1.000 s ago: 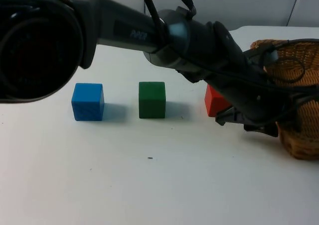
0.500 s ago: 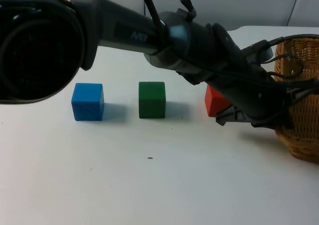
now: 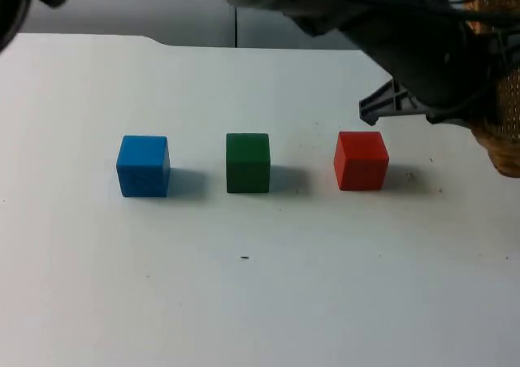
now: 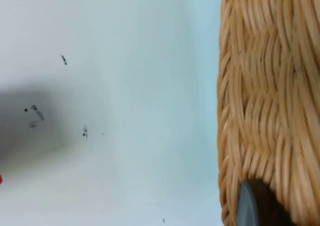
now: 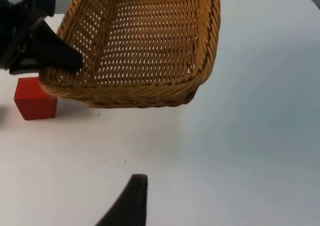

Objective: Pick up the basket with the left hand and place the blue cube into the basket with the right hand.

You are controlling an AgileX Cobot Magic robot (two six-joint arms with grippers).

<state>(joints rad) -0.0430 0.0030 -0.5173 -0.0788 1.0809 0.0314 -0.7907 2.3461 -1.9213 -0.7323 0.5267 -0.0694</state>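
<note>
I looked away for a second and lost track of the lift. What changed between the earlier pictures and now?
The left gripper, shut on the basket, rose with its arm and carried the basket up off the table, tilted. The red cube, earlier half hidden behind the arm, now shows whole. The blue cube, the green cube and the red one kept their places. The right gripper waits above the table.

basket (image 5: 145, 46): woven wicker, lifted clear off the table, tilted, at 3 o'clock
blue cube (image 3: 143, 166): sits flat at 9 o'clock
</note>
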